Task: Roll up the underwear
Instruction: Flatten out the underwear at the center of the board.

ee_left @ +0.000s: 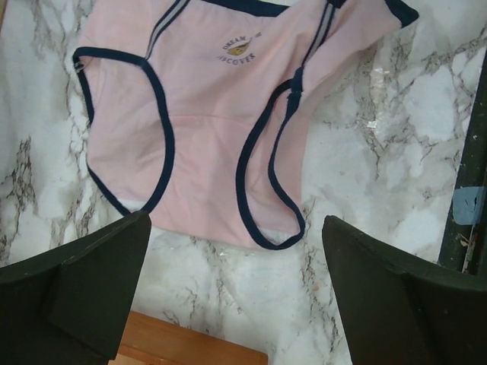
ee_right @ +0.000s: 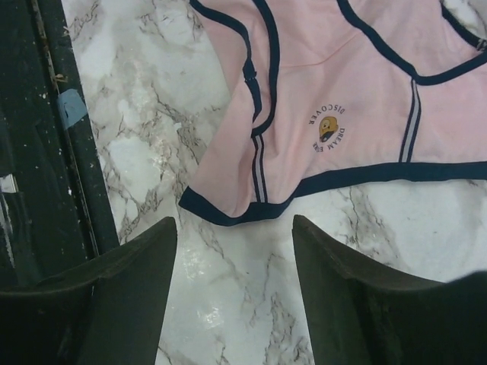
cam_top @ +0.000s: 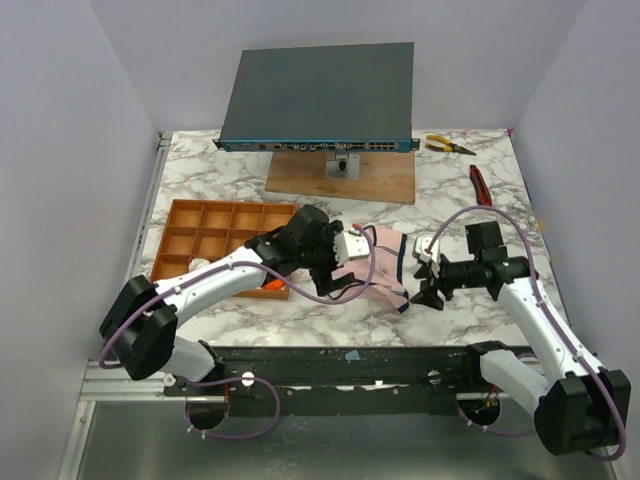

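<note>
A pale pink pair of underwear (cam_top: 378,262) with dark blue edging lies flat on the marble table between my two grippers. In the left wrist view the underwear (ee_left: 205,129) lies just beyond my open, empty left gripper (ee_left: 236,293), crotch end nearest the fingers. In the right wrist view its waistband (ee_right: 342,99) lies just beyond my open, empty right gripper (ee_right: 236,296). From the top, the left gripper (cam_top: 328,278) is at the garment's left edge and the right gripper (cam_top: 430,282) just off its right edge. Something small and orange (cam_top: 273,288) shows at the tray's near right corner.
The orange-brown compartment tray (cam_top: 205,235) stands left of the garment; its corner (ee_left: 190,351) shows under the left fingers. A grey box (cam_top: 320,95) on a wooden board is at the back. Yellow pliers (cam_top: 450,146) and a red-handled tool (cam_top: 481,186) lie back right. A black rail (ee_right: 46,152) runs along the near edge.
</note>
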Robot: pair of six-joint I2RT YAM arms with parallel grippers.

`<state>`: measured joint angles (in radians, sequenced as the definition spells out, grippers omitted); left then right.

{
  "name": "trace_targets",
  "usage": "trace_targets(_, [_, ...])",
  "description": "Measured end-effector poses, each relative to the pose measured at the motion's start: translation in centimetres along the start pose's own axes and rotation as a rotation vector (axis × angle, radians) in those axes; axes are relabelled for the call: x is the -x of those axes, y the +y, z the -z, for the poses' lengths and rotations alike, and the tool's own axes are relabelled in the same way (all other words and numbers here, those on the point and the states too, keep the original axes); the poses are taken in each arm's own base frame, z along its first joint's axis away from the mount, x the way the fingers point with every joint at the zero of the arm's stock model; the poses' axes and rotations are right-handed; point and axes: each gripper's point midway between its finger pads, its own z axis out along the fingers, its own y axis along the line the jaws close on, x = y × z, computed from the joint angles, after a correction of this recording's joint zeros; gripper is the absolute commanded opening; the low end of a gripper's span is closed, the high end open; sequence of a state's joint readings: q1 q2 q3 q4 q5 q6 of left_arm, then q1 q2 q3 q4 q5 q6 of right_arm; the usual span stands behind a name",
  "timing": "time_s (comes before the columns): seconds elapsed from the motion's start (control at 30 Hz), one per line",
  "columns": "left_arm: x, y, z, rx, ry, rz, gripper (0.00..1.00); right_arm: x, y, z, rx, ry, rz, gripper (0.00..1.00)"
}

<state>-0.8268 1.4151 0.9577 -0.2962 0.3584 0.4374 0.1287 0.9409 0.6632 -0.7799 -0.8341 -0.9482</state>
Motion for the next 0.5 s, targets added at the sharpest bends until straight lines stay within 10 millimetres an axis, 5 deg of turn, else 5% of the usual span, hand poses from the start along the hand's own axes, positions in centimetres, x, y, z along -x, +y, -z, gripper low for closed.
trace_targets(0.37, [-1.6,6.1,2.2,0.088,-0.032,0.268,0.99,-0.4,2.3,-3.5,0.165,0.033,0.025,0.71])
trace_targets(0.5, [-1.1,6.8,2.4,0.078,-0.030,0.292,0.99,0.0,3.1,-5.4,0.209,0.049,0.051,0.69])
